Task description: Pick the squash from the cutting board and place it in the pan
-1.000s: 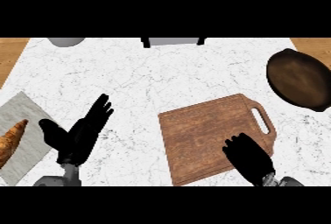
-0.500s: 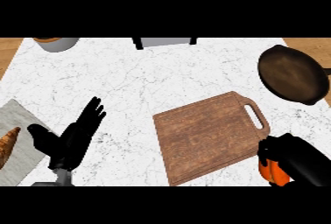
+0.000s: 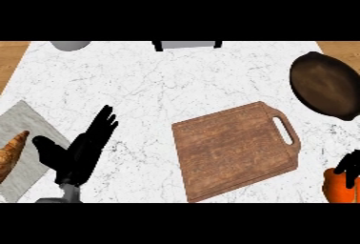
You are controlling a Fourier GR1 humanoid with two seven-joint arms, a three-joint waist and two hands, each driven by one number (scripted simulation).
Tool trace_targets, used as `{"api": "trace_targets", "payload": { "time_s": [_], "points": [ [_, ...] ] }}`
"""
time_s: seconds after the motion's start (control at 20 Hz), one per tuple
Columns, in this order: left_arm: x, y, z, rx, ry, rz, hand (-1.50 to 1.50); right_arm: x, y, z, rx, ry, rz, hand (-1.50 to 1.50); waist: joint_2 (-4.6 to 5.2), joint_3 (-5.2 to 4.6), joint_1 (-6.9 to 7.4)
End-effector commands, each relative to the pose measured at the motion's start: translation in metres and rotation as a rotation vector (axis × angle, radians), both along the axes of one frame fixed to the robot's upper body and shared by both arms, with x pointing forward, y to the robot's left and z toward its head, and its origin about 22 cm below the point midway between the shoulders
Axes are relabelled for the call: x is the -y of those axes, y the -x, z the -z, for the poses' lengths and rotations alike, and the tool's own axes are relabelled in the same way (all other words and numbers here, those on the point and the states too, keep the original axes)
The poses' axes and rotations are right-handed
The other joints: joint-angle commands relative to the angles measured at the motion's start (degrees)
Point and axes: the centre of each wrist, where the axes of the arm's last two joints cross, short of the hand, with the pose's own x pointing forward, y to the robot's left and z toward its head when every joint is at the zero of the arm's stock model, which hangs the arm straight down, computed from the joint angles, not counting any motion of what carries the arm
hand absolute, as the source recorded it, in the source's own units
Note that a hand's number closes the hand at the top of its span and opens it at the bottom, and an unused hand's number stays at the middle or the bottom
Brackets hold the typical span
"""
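Squash being grasped by right hand at counter near-right corner, beside board. Left hand being rested released near left edge. Pan lying at right edge.

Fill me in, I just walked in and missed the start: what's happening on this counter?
The robot's right hand is curled round an orange squash at the lower right edge, off the wooden cutting board, which now lies bare. The dark pan sits at the far right, with nothing in it yet. The left hand rests open at lower left, beside a croissant on a grey mat.
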Motion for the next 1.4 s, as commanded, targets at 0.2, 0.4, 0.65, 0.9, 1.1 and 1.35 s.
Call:
{"api": "trace_targets", "payload": {
  "time_s": [0.2,0.4,0.65,0.9,1.1,1.35],
  "points": [
    [0.028,-0.010,-0.003,0.011,-0.001,0.091,0.00,0.115,0.003,0.004,-0.060,-0.225,0.099,1.50,0.64,-0.14,4.75],
    [0.038,-0.013,-0.006,0.013,0.003,0.108,0.00,0.138,-0.028,0.002,0.048,-0.132,0.170,1.50,0.78,-0.09,5.95],
    [0.016,-0.017,-0.012,0.012,-0.010,0.111,0.00,0.117,-0.073,0.031,0.112,-0.136,0.214,1.50,0.90,-0.07,6.55],
    [0.021,-0.021,-0.026,0.013,0.005,0.132,0.00,0.102,-0.103,0.046,0.192,-0.176,0.363,1.50,1.12,0.01,7.21],
    [0.020,-0.031,-0.017,0.016,-0.008,0.121,0.00,0.102,-0.127,0.030,0.224,-0.265,0.408,1.50,1.53,0.05,7.45],
    [0.035,-0.024,-0.015,0.032,-0.004,0.151,0.00,0.093,-0.130,0.047,0.235,-0.256,0.420,1.50,2.03,0.22,8.51]
  ]
}}
